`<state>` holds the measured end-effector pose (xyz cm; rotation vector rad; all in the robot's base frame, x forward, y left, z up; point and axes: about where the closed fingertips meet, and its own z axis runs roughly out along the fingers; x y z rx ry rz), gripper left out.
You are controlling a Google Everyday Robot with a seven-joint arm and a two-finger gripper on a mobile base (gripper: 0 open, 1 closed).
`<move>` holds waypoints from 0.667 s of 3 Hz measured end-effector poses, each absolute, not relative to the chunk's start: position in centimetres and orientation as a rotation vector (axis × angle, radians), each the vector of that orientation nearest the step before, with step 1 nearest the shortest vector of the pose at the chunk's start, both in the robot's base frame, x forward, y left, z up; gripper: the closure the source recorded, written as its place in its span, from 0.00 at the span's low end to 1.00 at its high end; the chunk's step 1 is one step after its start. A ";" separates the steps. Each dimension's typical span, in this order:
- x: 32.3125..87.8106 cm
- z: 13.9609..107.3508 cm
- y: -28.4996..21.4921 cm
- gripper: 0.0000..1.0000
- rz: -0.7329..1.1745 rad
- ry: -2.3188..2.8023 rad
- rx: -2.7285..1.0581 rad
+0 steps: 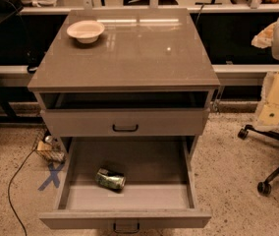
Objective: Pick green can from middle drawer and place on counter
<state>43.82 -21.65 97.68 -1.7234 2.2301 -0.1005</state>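
Green metal, dented: the green can (110, 179) lay on its side on the floor of the middle drawer (152, 162), left of centre and toward the front wall, touching no wall. Its long axis ran roughly left to right, slightly skewed, one silvery end turned right. The drawer stood pulled well out beneath the shallower drawer front (80, 123). On the worktop (129, 58) above, a white bowl (85, 31) sat near the back left corner. Single camera view: the gripper was in frame at the right edge, but the jaws' opening and load could not be told; the can lay down and to the left from them. Judged: descend from above, jaws spanning the can's short width.
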 end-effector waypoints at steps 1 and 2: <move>43.8 97.7 -21.6 0.00 -0.101 2.230 -1.723; 43.9 95.2 -21.9 0.00 0.022 2.256 -1.675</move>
